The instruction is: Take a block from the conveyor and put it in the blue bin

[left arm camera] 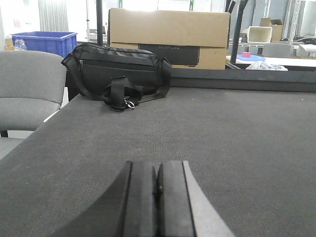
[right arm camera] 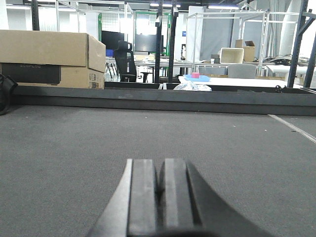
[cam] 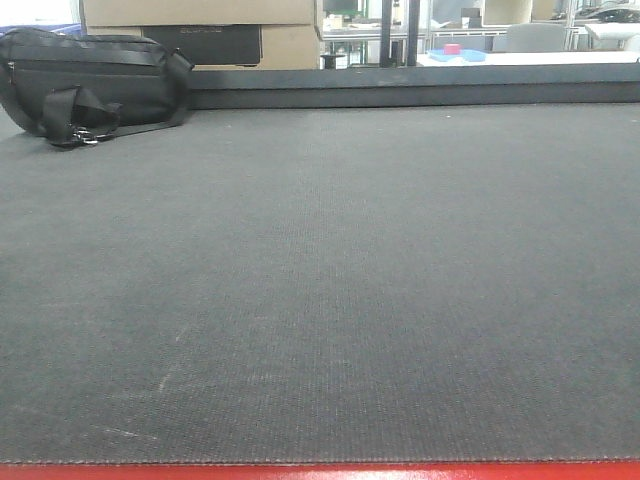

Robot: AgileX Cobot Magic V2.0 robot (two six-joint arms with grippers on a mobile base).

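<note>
Block is not in view anywhere on the conveyor point(cam: 330, 300), so its weight, stiffness and surface cannot be read. As a guess, such a piece would be rigid and light, best pinched across two flat opposite sides near its middle. Going from the left, the blue bin point(left arm camera: 43, 42) stands off the belt's far left corner, behind a grey chair point(left arm camera: 27, 84). A black bag point(left arm camera: 116, 74) lies on the belt's far left part, in front of a cardboard box point(left arm camera: 168, 34). The left gripper point(left arm camera: 158, 170) hangs low over the belt with its fingers pressed together, holding nothing. The right gripper point(right arm camera: 159, 170) is likewise closed and empty. Far off to the right, beyond the belt, a small pink object point(right arm camera: 195, 75) sits on a blue tray point(right arm camera: 203, 79) on a white table point(right arm camera: 237, 82); whether it is a block I cannot tell.
</note>
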